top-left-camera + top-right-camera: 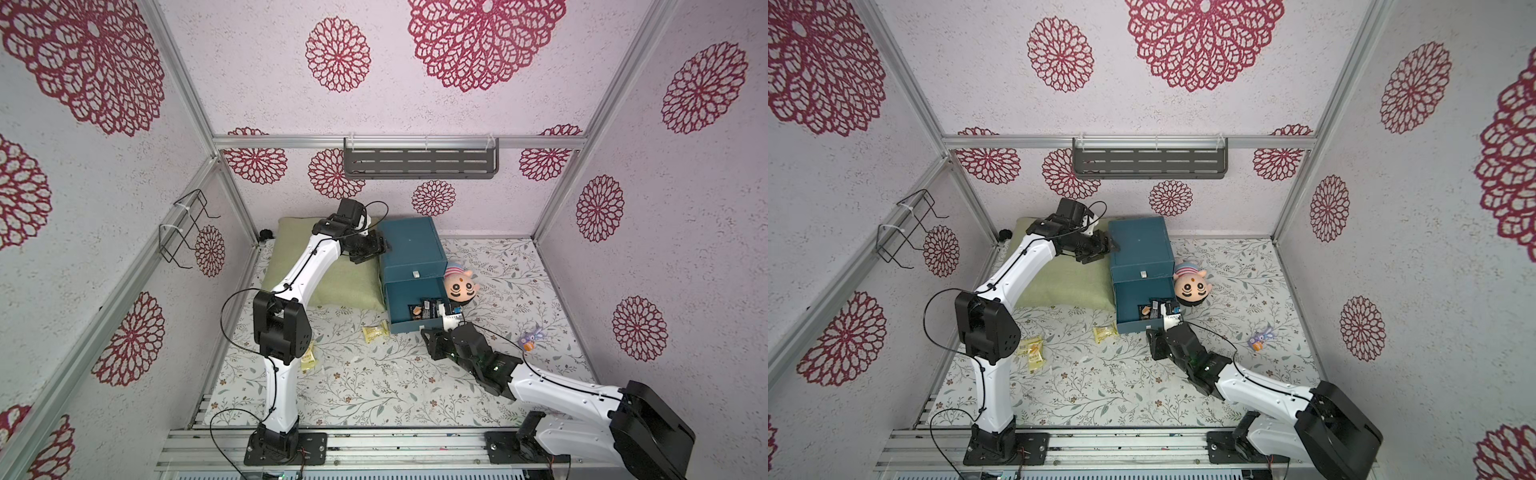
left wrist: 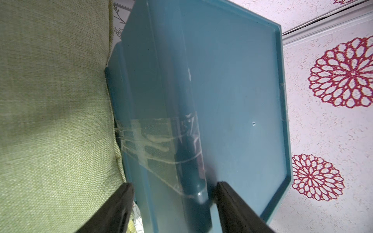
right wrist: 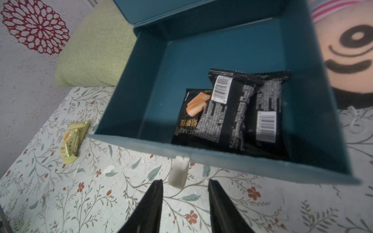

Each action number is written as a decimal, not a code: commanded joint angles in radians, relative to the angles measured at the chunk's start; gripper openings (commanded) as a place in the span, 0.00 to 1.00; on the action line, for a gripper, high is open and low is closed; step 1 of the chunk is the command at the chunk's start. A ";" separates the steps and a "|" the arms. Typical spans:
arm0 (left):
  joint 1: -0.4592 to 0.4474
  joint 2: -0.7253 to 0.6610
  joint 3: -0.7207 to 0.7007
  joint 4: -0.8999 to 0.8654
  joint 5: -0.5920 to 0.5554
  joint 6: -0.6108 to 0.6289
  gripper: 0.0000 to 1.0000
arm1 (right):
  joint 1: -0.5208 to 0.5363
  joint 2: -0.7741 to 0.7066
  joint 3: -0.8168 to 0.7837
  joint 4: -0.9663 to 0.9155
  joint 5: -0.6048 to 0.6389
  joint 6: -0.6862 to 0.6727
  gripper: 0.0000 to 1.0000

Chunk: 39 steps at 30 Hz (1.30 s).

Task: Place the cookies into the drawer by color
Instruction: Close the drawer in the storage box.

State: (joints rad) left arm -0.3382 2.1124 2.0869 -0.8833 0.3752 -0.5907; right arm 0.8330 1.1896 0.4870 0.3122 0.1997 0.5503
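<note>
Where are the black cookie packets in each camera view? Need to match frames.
Top view: black packets in the open drawer, just right of centre.
Top view: again in the open drawer, at centre.
Left wrist: not in it.
Right wrist: right of middle, on the drawer floor.
Shared landmark: green cushion, in all four.

Soft, even light is filling both top views, throwing only faint shadows, and straight lines are bowing toward the edges. In the right wrist view the plush toy [image 3: 353, 80] is blurring close up, and the drawer [image 3: 201, 56] is sitting shaded inside.
</note>
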 commanded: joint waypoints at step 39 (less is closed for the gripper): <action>-0.019 0.068 -0.042 -0.077 -0.040 0.025 0.71 | -0.115 0.404 0.272 0.397 0.068 0.226 0.41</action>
State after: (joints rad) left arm -0.3485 2.1220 2.0857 -0.8585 0.3878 -0.5911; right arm 0.7277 1.5833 0.7246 0.6342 0.2424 0.7322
